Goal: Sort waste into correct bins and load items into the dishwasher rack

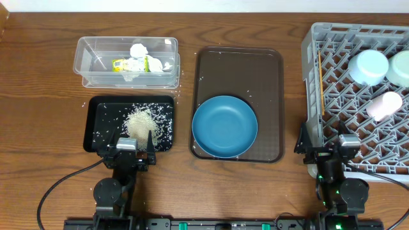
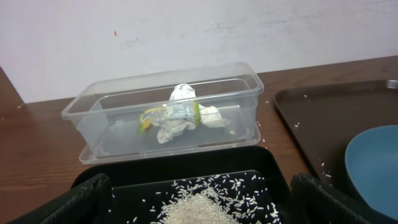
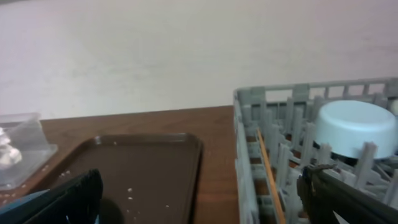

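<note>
Overhead, crumpled tissue (image 1: 138,50) and one yellow-green wrapper (image 1: 123,64) lie in the clear tub (image 1: 86,64), one rice heap (image 1: 142,121) in the black tray (image 1: 97,108), light-blue bowl (image 1: 369,66), mint-green bowl (image 1: 401,68), pink cup (image 1: 384,105) and stick (image 1: 319,83) in the grey rack (image 1: 358,137), one blue dish (image 1: 224,126) on the brown tray (image 1: 239,70) between, left gripper (image 1: 132,139) and right gripper (image 1: 323,144) spread wide, empty.

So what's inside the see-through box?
Inside the clear tub lie crumpled white tissue and a yellow-green wrapper, bunched together on its floor. Whatever might sit beneath that pile is covered, so I cannot tell.
</note>
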Controlling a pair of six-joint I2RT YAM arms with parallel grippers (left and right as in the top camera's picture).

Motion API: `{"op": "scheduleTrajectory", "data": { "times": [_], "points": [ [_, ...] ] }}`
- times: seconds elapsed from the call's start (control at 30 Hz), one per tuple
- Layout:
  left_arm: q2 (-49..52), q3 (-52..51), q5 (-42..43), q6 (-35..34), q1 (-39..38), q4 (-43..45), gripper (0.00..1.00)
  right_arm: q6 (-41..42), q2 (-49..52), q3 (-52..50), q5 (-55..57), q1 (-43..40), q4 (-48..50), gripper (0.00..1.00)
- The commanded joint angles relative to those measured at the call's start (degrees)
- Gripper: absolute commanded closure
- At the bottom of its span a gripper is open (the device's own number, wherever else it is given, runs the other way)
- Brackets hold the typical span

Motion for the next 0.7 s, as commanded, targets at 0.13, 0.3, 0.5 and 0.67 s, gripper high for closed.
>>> {"op": "scheduleTrajectory", "data": {
  "times": [0.13,0.3,0.5,0.67],
  "points": [
    [-0.3,-0.9,0.4,1.0,0.2,-2.1,0.07,-2.4,-6.9,-0.1,0.7,-2.4,-3.6,0.01],
    [-0.3,-0.9,0.4,1.0,0.2,-2.1,0.07,-6.2,-10.8,-0.1,0.8,-3.3,-10.5,0.01],
    [-0.3,-0.9,0.4,1.0,0.2,-2.1,0.06,-6.8,-10.9,-0.1,0.4,-3.4,-16.0,0.01],
    [-0.3,-0.9,0.4,1.0,0.2,-2.1,0.07,-6.8,-10.9,-0.1,0.5,-3.1,-16.0,0.01]
  ]
}}
